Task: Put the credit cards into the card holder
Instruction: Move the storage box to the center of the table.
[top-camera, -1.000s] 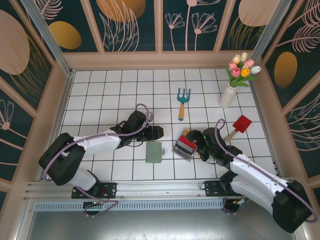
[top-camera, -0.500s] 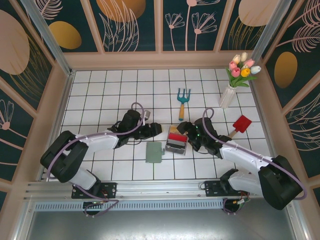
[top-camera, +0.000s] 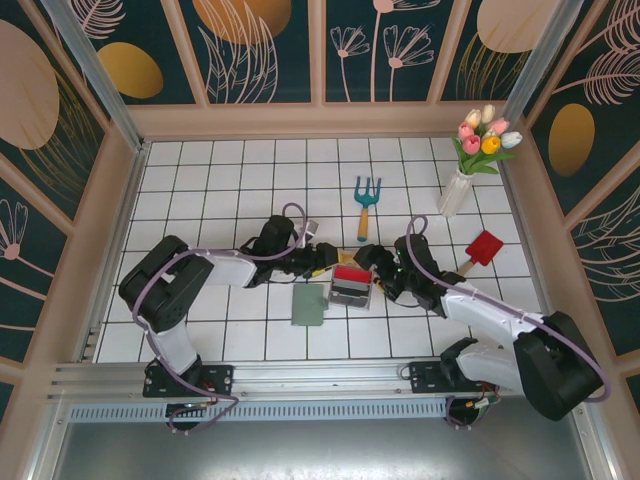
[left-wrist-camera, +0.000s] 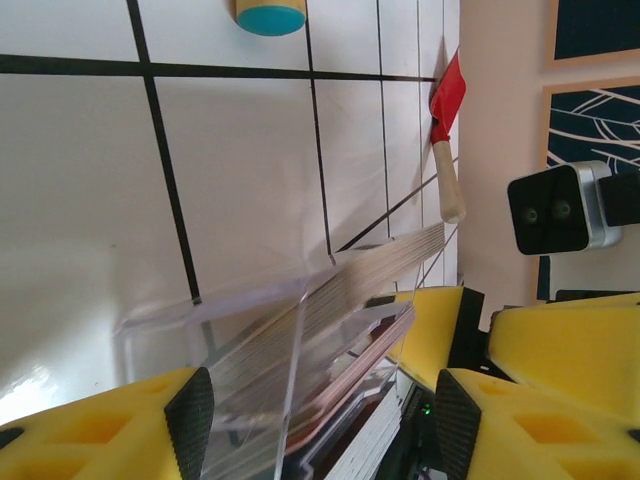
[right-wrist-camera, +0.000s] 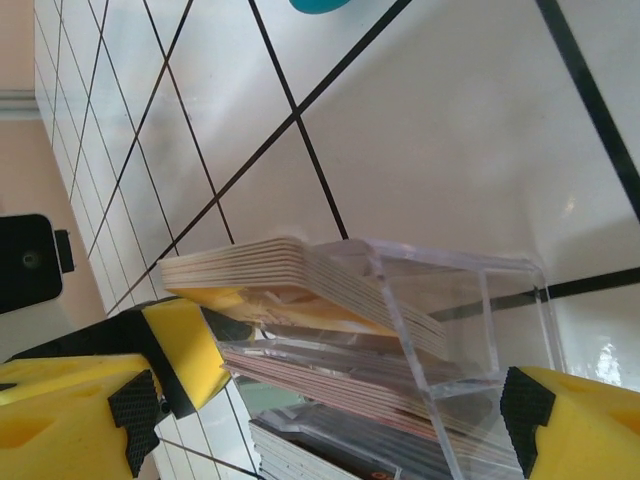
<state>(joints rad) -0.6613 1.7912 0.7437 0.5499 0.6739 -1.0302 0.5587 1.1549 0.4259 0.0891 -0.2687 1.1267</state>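
We see right gripper (right-wrist-camera: 330, 410) clamped on card rack (top-camera: 352, 285); left gripper (left-wrist-camera: 320, 420) spread apart around its cards (left-wrist-camera: 372, 288); wallet (top-camera: 308, 305) just beside.

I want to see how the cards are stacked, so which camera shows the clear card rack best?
Right wrist: the clear rack is close, its tiered card stacks sharp. Left wrist shows the rack close too, but more edge-on. Top external shows the rack whole yet small.

A fork (top-camera: 365, 207) lies on the tiled counter (top-camera: 220, 170), a clear rack (top-camera: 351, 299) near it. A vase (top-camera: 455, 195) of tulips (top-camera: 485, 135) stands by a red trowel (top-camera: 479, 253).
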